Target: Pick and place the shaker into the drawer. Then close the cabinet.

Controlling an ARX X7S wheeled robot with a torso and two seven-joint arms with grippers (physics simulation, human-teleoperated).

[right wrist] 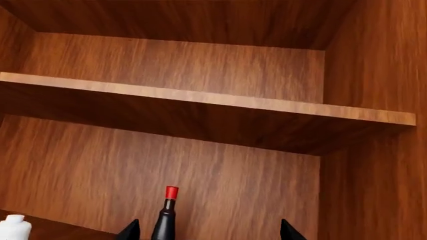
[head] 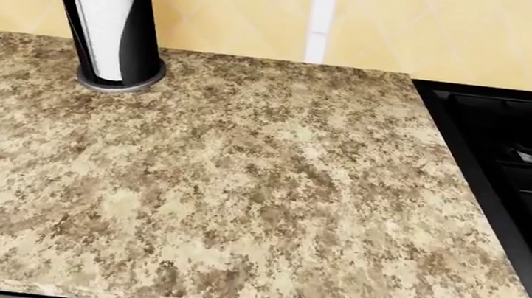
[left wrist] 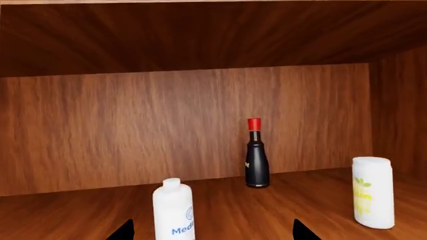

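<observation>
Inside, one dark bottle [left wrist: 257, 155], two white bottles [left wrist: 173, 210] [left wrist: 373, 192], all upright.

Left gripper [left wrist: 212, 231]: fingertips spread apart, facing into wooden compartment [left wrist: 133, 125].
- Medicine bottle [left wrist: 173, 210]: nearest claw, upright on compartment floor, between fingertips.
- Sauce bottle [left wrist: 257, 155]: beyond claw, upright near back wall.
- Lotion bottle [left wrist: 372, 192]: off to one side, near side wall, apart from others.

Right gripper [right wrist: 208, 231]: fingertips apart; sauce bottle between them, shelf board [right wrist: 200, 97] above.

Countertop [head: 241, 191]: paper towel holder [head: 109, 21] standing at far left; stove [head: 520, 176] adjoining right edge.
</observation>
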